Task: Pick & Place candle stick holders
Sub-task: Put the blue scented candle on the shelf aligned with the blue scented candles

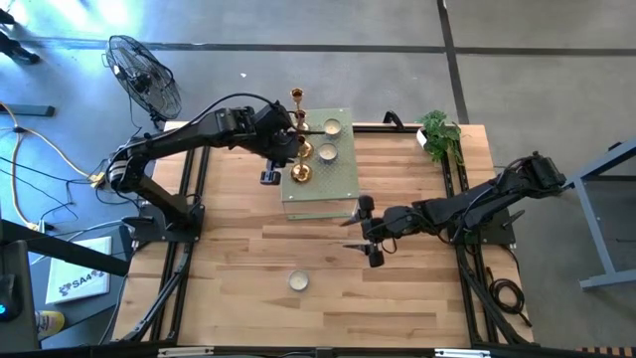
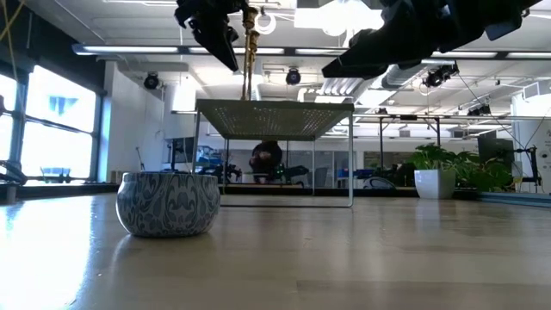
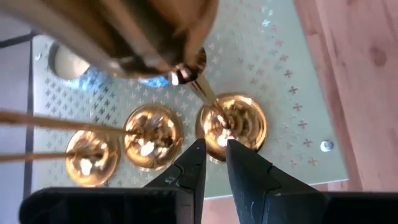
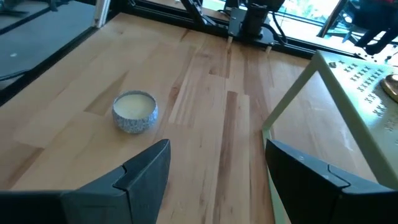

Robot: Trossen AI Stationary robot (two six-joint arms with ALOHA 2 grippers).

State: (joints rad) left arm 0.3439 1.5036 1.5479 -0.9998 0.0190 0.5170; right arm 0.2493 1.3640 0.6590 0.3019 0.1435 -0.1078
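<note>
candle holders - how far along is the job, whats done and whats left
One cream cup already sits on the bare wood, apart from the green slab. In hand: nothing; the left end effector is slightly open beside one gold holder on the slab. Left: three gold holders and two cups on the slab. The right end effector is open, over the table.

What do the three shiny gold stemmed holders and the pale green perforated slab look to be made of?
The gold holders look like polished metal, perhaps brass: mirror-bright glints on their round bases. The pale green slab seems painted sheet metal, judging by its thin edge and punched cross pattern, though plastic is possible.
</note>
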